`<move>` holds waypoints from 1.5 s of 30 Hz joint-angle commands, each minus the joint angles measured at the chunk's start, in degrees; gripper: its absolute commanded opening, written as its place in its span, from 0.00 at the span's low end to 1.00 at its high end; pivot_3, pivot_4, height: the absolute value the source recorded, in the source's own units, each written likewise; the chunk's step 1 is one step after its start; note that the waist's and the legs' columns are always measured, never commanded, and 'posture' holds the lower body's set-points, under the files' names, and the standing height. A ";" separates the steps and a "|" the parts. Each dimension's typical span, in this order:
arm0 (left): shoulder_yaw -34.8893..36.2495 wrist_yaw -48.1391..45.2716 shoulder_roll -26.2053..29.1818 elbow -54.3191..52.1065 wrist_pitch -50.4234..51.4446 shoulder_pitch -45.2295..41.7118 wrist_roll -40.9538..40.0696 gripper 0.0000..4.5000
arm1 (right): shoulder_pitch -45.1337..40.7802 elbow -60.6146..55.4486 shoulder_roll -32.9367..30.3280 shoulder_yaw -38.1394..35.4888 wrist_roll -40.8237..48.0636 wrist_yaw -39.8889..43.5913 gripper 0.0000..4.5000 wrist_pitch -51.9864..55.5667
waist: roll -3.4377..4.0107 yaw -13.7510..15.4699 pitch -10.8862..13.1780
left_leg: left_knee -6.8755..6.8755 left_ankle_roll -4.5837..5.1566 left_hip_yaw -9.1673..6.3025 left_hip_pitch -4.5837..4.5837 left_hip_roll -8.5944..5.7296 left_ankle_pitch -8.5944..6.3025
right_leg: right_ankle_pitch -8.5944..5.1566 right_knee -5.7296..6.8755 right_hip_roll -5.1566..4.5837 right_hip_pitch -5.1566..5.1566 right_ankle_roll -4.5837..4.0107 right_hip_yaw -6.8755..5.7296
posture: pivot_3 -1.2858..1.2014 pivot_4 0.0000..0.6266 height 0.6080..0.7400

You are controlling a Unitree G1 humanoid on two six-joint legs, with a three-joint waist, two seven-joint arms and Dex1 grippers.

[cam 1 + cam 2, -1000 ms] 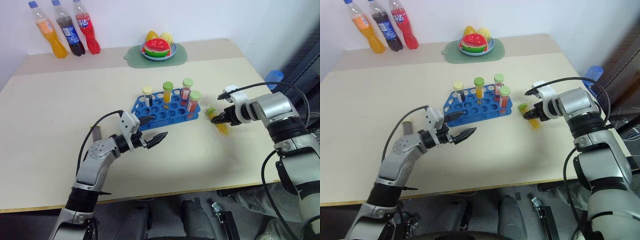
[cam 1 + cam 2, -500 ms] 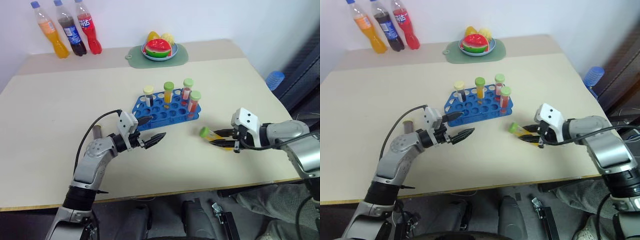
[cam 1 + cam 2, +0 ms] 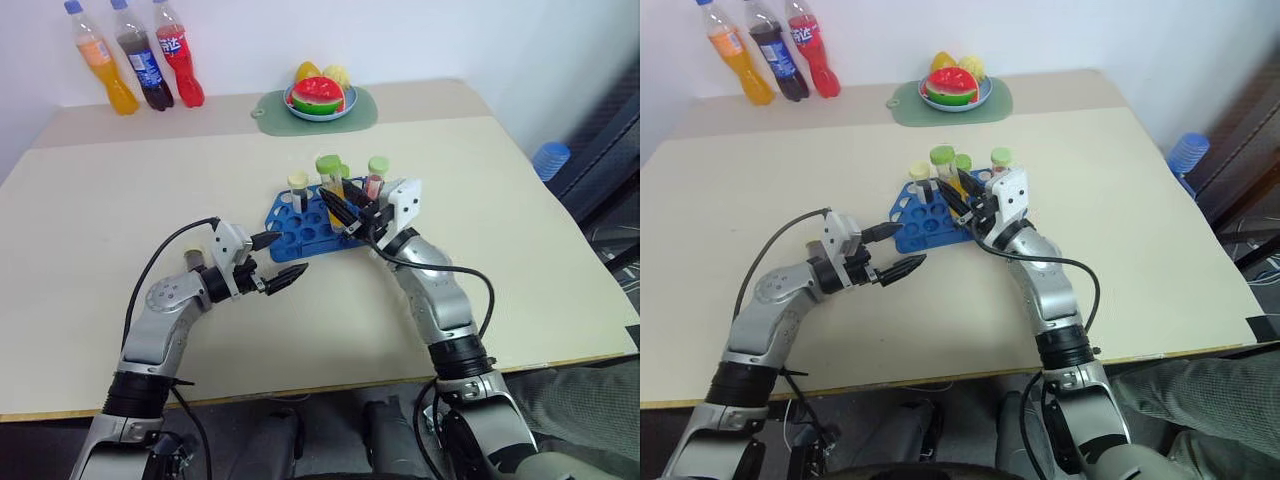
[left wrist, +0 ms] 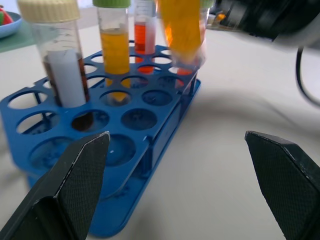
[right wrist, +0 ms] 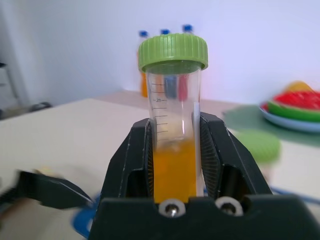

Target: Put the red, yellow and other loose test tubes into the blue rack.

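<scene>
rack (image 3: 300, 232): mid-table, tubes standing in it
held tube (image 3: 329, 178): over the rack
soda bottles (image 3: 130, 62): far left corner
fruit plate (image 3: 317, 98): far edge, on mat (image 3: 268, 110)

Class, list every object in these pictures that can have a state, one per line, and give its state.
Green-capped clear plastic tube of orange liquid: capped, upright, held above the rack.
Right gripper: shut on that tube.
Left gripper: open, holding nothing.
Bright-blue plastic rack: flat on the table, most holes unfilled.
Pale-yellow-capped tube of dark liquid: capped, standing in the rack.
Three soda bottles: capped, upright.
</scene>
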 commanded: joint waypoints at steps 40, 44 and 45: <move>40.75 62.62 -7.00 -24.67 79.75 -13.42 -25.53 1.00 | 32.42 -41.83 -35.99 -8.57 14.34 22.70 0.95 15.29 | -0.25 0.69 -0.02 | 0.22 0.38 -0.08 0.20 0.04 -0.23 | -0.01 0.00 0.07 0.41 0.00 -0.15 | 0.52 0.24 1.00; 41.80 76.10 -5.63 -20.01 79.75 -14.88 -35.14 1.00 | 32.92 -43.65 -37.18 -9.57 17.95 24.71 0.95 17.10 | -0.30 0.54 0.01 | 0.11 0.17 -0.08 0.31 0.11 -0.24 | -0.02 -0.02 0.08 0.40 0.01 -0.13 | 0.52 0.24 1.00; 41.43 79.94 -4.79 -17.77 79.75 -15.37 -37.96 1.00 | 33.29 -43.90 -37.68 -9.50 18.53 25.80 0.95 17.29 | -0.30 0.68 0.01 | 0.11 -0.09 -0.09 0.30 0.11 -0.11 | -0.02 -0.03 0.09 0.39 0.01 -0.13 | 0.52 0.24 1.00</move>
